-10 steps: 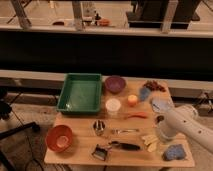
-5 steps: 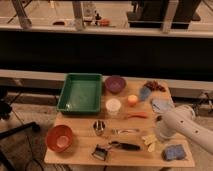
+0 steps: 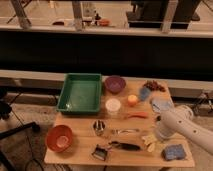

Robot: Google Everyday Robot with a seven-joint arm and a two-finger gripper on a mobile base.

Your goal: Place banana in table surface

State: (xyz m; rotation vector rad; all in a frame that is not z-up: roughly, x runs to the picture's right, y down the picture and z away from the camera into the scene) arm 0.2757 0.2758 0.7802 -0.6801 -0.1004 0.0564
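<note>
The banana (image 3: 148, 142), a small pale yellow bunch, lies on the light brown table surface (image 3: 80, 135) near its front right. My gripper (image 3: 156, 136) is at the end of the white arm (image 3: 182, 127), which reaches in from the right. It is low over the table, right beside the banana's right end. The arm's bulk hides where the two meet.
A green tray (image 3: 80, 92) stands at the back left and a purple bowl (image 3: 115, 84) beside it. An orange bowl (image 3: 59, 138) is at the front left. A white cup (image 3: 113, 106), a carrot-like thing (image 3: 136, 115), a metal cup (image 3: 99, 127), a black-handled utensil (image 3: 125, 146) and a blue sponge (image 3: 174, 152) are also on the table.
The arm's end has sunk slightly and shifted a little to the left. The banana and the other objects have not moved.
</note>
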